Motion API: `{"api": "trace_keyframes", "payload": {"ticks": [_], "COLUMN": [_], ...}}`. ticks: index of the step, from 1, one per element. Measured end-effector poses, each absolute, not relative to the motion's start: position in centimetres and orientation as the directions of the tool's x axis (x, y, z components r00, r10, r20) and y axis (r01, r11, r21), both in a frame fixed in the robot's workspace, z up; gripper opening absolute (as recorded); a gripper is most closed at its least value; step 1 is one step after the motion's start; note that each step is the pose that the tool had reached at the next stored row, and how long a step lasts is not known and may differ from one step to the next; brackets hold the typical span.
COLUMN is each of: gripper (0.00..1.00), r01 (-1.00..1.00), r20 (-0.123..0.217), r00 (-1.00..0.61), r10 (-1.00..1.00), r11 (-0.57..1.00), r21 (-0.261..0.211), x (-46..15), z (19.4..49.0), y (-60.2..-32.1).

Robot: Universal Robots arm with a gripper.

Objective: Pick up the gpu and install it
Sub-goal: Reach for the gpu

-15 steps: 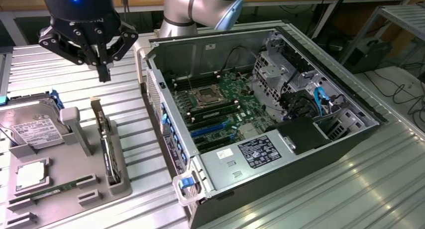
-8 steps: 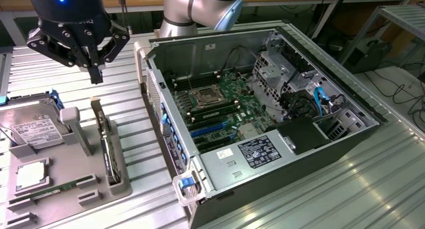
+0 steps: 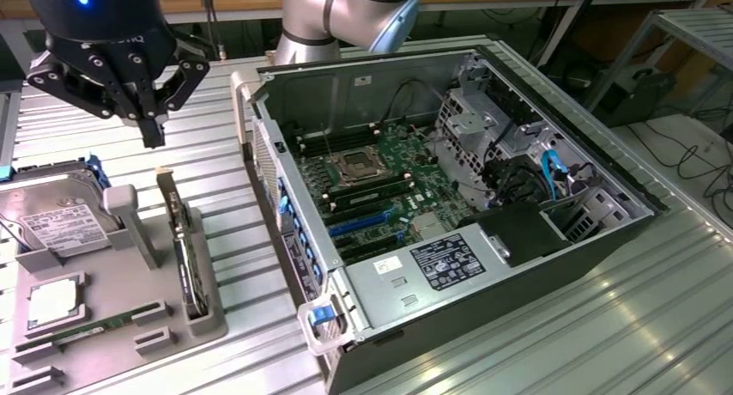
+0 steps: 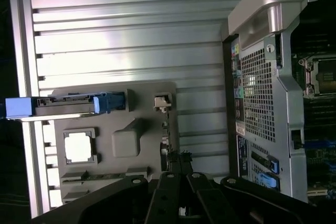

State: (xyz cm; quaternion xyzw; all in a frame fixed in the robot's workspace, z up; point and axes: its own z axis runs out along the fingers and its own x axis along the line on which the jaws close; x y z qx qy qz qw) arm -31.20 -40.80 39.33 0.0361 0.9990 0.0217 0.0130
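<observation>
The gpu (image 3: pixel 184 245) stands on its edge in a slot of the grey holder tray (image 3: pixel 109 283) at the exterior view's left, its silver end bracket (image 3: pixel 164 185) at the far end. My gripper (image 3: pixel 153 139) hangs above the table just beyond that bracket end, fingers pointing down, shut and holding nothing. In the wrist view the gpu (image 4: pixel 165 139) shows as a thin edge with its bracket (image 4: pixel 161 103) on the tray (image 4: pixel 121 142), close to my shut gripper (image 4: pixel 180 176). The open computer case (image 3: pixel 458 197) lies beside the tray, its motherboard with blue slots (image 3: pixel 366 225) exposed.
On the tray lie a silver hard drive (image 3: pixel 57 223) with a white label, a square processor (image 3: pixel 55 300) and a memory stick (image 3: pixel 98 326). The ribbed metal table (image 3: pixel 641 326) runs around the case. The case's rear wall (image 4: pixel 262 93) stands next to the tray.
</observation>
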Motion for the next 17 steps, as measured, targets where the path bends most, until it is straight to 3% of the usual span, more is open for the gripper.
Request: {"api": "trace_keyframes", "payload": {"ticks": [17], "gripper": [0.11], "r01": [0.071], "r20": [-0.024], "r00": [-0.997], "r10": [0.072], "r11": [0.997], "r21": [0.044], "x": [-34.1], "z": [39.3], "y": [-41.1]}}
